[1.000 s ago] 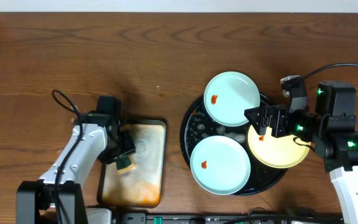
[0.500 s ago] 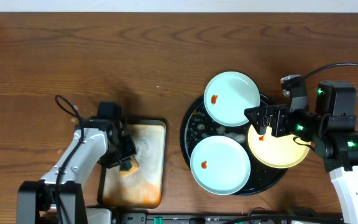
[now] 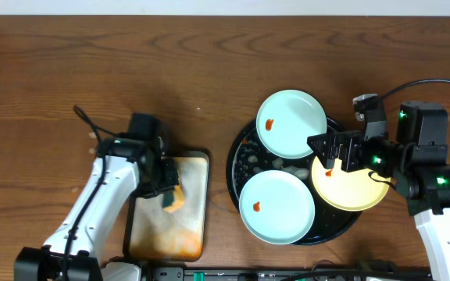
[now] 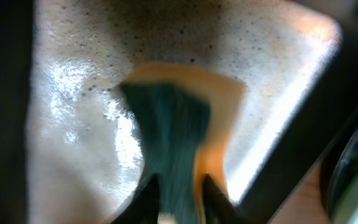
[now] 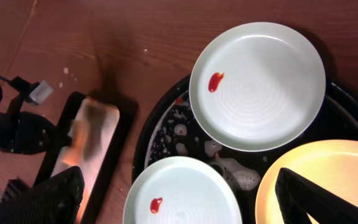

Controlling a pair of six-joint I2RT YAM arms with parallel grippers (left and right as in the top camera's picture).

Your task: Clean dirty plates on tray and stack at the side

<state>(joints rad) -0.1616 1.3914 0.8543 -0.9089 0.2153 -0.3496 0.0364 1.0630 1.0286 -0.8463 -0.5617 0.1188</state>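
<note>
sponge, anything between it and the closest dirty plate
Nothing tall: from the sponge in the left end effector to the lower blue plate, only the metal tray's rim and the black tray's rim lie between.

sponge point(image 4: 169, 118) pinched in claw point(image 4: 179, 191), soapy metal tray point(image 4: 73, 143)

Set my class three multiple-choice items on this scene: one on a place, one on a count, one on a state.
1. Where is the sponge? A on a plate; B over the rectangular metal tray; C on bare wood.
2. How many plates on the black tray are mint-blue? A one; B two; C three.
3. The right gripper is: A open; B shut on a plate; C shut on a cloth.
Answers: 1 B, the left gripper holds it there. 2 B, two mint-blue plates lie beside one yellow plate. 3 A, its fingers stand wide apart in the wrist view.
</note>
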